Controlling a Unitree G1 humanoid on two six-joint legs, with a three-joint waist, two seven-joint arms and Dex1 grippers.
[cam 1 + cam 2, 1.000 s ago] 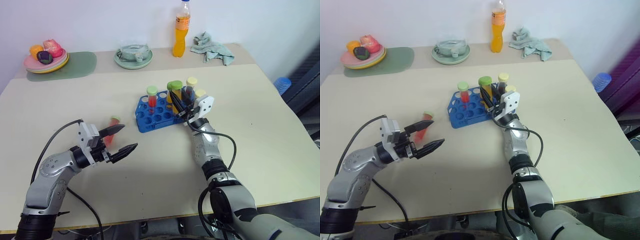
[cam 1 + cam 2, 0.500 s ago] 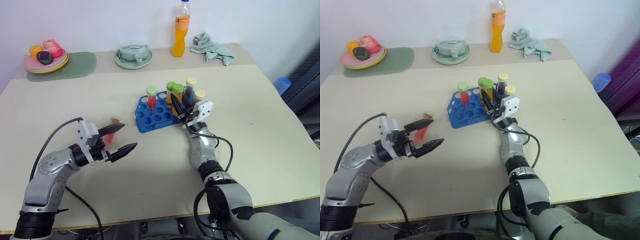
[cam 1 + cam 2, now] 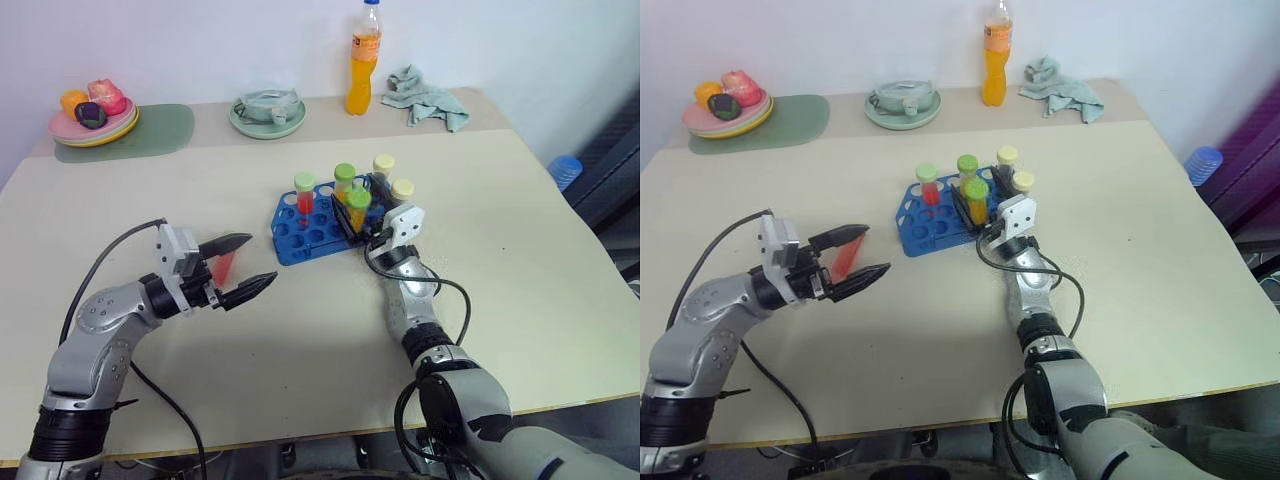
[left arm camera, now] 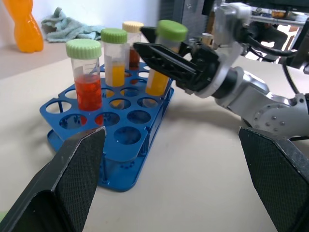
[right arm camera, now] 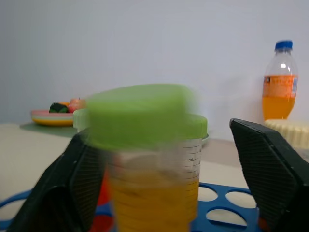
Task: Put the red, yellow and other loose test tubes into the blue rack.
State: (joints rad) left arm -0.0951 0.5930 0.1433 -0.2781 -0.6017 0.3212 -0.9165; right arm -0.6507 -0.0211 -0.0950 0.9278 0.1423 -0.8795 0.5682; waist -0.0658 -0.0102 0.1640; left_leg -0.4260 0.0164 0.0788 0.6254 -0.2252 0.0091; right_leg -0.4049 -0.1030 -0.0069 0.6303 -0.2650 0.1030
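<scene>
Near left: left gripper (image 3: 243,268) hovers over the tabletop (image 3: 520,250), jaws wide apart, nothing in them. A loose red tube (image 3: 222,267) lies on the tabletop just beyond it, seen between the jaws from the head views. That looks like the only tube left to rack.

Mid: right gripper (image 3: 358,215) sits at the right near edge of the blue rack (image 3: 308,236), jaws apart either side of a green-capped yellow tube (image 3: 357,208) that stands in a hole there. Looks just dropped in; can't tell if it's fully seated. Not clamped.

Rack is mid-tabletop, slightly right of centre.

Count in rack: 5 tubes.
- green cap, red fill (image 3: 304,192)
- green cap, yellow fill x2 (second one (image 3: 344,181))
- pale yellow cap x2 (image 3: 383,167), (image 3: 402,190)

Loose: 1 red.

Progress judgement: 5 of 6 visible tubes racked, one pick-and-place to go, left arm best placed for it.

Far edge: 1 orange bottle (image 3: 363,58), 1 cloth (image 3: 428,95), 1 pale green plate (image 3: 267,117), 1 plate of toy food (image 3: 92,116).
</scene>
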